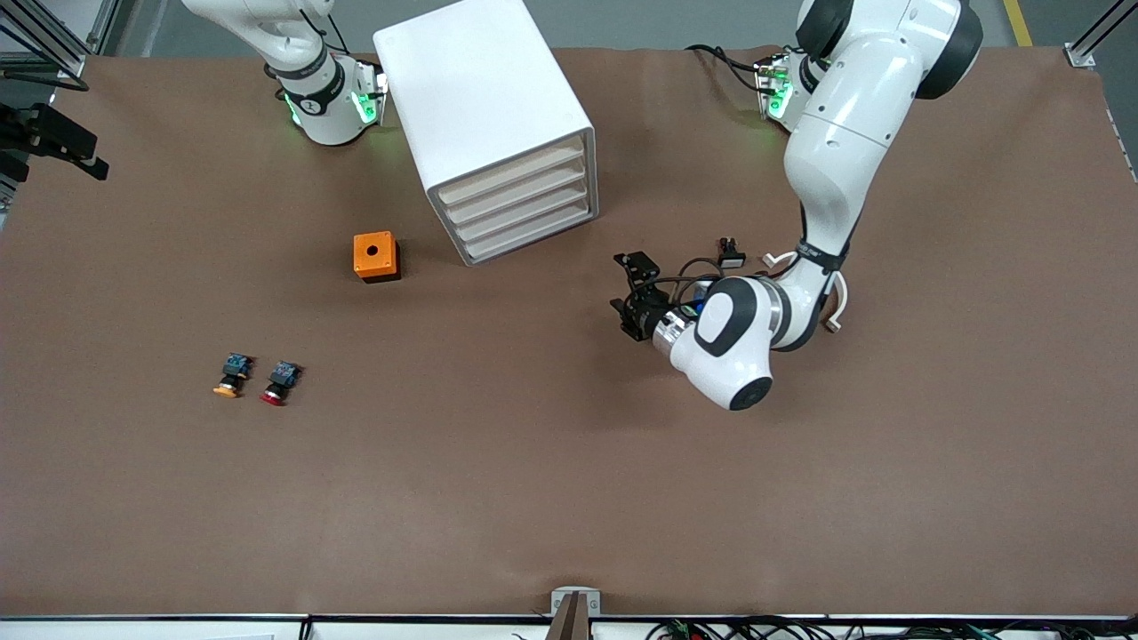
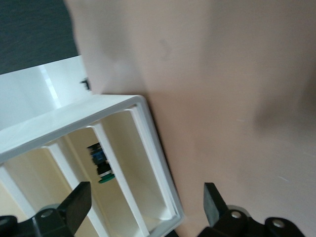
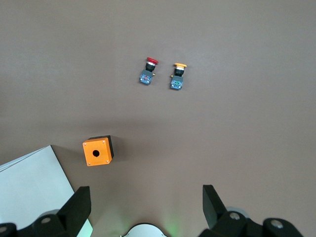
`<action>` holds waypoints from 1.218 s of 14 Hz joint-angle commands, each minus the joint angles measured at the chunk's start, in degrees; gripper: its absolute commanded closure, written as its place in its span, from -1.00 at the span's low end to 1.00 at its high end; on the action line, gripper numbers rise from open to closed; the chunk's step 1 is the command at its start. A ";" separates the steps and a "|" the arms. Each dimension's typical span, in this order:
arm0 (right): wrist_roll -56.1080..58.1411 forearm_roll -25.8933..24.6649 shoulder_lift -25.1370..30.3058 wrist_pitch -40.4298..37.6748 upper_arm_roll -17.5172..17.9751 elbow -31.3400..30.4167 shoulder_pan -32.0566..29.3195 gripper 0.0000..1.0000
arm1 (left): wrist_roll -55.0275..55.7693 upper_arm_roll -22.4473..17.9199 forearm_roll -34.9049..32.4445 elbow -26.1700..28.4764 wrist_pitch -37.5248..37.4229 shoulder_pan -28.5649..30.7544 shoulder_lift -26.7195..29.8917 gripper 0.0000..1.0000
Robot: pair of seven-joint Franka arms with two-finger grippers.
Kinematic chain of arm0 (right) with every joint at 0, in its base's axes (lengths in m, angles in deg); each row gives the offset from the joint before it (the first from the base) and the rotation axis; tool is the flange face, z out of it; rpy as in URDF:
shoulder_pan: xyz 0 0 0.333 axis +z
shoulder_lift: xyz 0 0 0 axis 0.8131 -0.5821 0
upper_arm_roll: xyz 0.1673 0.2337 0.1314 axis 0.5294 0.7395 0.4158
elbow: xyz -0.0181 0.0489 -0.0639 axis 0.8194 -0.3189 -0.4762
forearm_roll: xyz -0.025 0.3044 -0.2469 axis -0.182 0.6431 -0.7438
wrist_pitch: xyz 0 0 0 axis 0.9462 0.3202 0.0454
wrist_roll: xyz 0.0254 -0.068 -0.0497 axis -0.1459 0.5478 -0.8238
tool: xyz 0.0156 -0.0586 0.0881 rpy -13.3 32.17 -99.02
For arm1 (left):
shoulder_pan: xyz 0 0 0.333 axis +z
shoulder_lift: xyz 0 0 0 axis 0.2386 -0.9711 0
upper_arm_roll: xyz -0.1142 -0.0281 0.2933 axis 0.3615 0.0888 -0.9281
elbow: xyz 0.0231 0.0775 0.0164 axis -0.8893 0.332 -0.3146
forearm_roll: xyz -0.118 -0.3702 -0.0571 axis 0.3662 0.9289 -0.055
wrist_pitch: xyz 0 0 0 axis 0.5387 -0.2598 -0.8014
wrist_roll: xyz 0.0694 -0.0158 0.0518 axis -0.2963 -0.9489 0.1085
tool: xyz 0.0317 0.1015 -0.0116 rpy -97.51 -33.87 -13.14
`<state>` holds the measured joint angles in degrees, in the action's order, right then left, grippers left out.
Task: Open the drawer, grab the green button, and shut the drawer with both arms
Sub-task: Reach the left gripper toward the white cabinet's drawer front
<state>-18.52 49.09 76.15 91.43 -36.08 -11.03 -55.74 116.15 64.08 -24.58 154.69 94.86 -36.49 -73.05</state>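
Drawers (image 1: 520, 206) sat shut mid-worktop; left tool (image 1: 633, 298) hovered open beside them, button (image 2: 102, 168) seemingly inside; right tool (image 3: 143, 207) waited open.

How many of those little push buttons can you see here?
3. The orange-capped button and red-capped button lie side by side toward the right arm's end; the green-capped button sits inside the cabinet. More may be hidden.
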 commanded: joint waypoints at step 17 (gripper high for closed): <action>0.61 -0.81 1.14 0.20 -0.15 -0.54 0.37 -1.00 | 8.01 0.64 10.75 -1.37 -9.62 -9.21 -7.60 0.20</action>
<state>-18.43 49.09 76.15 91.50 -36.06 -11.03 -55.74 122.51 64.95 -15.03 154.53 86.35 -44.37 -79.71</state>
